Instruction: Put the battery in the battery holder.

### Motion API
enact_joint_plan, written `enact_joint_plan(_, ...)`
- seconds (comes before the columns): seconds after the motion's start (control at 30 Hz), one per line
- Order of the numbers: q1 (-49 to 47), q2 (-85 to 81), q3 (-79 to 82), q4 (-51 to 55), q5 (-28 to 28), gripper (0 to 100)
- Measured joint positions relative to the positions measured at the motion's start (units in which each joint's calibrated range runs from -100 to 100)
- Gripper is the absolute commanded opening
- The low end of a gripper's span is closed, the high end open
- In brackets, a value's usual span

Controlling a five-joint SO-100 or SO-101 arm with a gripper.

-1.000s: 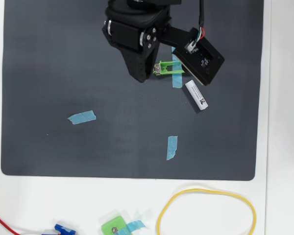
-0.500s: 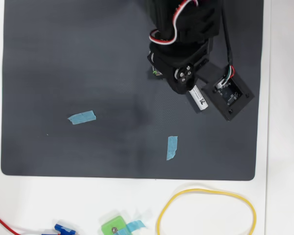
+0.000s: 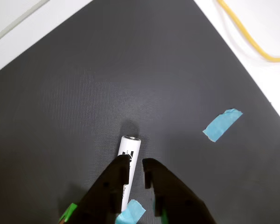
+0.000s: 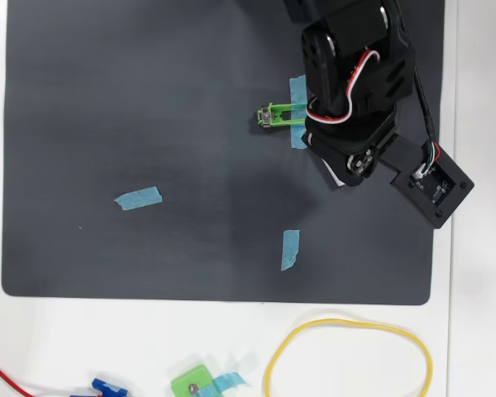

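Under wrist cam, jaws (image 3: 136, 168) slightly apart over battery (image 3: 129, 151); overhead hides it.

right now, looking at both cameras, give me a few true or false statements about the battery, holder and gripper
1. The battery lies flat on the dark mat. True.
2. The gripper has lifted the battery off the mat. False: its fingers straddle the battery, which rests on the mat.
3. The battery sits inside the battery holder. False: it lies outside it.
4. Blue tape crosses the battery holder. True.
5. The yellow loop lies on the dark mat. False: it lies on the white table.
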State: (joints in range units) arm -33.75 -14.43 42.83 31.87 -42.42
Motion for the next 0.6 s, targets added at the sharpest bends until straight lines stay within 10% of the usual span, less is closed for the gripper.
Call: enact_joint_plan(0.6,0.11,7.05,-3.36,4.13,0.0,10)
